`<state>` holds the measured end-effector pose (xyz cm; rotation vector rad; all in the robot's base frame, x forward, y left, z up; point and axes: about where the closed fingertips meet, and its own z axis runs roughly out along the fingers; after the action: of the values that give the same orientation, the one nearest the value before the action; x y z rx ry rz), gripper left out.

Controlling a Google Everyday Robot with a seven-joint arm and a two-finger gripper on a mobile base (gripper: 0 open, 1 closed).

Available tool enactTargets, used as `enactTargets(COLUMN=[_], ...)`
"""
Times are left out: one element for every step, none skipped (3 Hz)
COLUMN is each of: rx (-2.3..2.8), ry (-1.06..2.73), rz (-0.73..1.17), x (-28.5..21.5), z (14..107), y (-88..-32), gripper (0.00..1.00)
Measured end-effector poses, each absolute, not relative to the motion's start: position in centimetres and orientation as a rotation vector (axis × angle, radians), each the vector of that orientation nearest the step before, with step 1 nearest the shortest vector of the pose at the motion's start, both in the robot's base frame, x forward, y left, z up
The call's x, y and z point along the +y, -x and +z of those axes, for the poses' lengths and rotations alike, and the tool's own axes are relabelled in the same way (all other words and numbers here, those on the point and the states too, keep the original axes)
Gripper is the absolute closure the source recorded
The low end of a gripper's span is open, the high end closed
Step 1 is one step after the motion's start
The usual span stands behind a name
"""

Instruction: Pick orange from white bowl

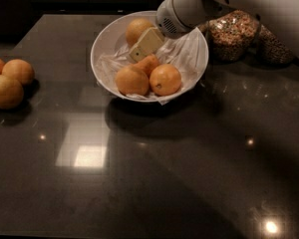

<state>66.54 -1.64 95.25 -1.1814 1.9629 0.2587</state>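
Note:
The white bowl, lined with a wrinkly white sheet, stands at the back middle of the dark counter. It holds several oranges. A paler, yellowish orange lies at the back. Two deeper-orange ones lie at the front left and front right, and one in the middle is partly hidden. My gripper reaches in from the upper right on the white arm. Its cream tip sits inside the bowl, right beside the back orange and just above the middle one.
Three loose oranges lie on the counter at the left edge. Two glass jars of grain stand to the right of the bowl, behind the arm. The dark counter reflects ceiling lights.

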Motion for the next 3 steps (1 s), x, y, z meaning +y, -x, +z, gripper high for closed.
enactTargets(rx=[1.963,1.94,1.914], ry=[1.181,1.136,1.084], rz=[0.259,0.253,0.23], x=[-1.6,-1.5,-1.1], z=[95.2,95.3,95.4], y=[-66.5,-67.6,-69.1], gripper=[0.0,0.0,0.0])
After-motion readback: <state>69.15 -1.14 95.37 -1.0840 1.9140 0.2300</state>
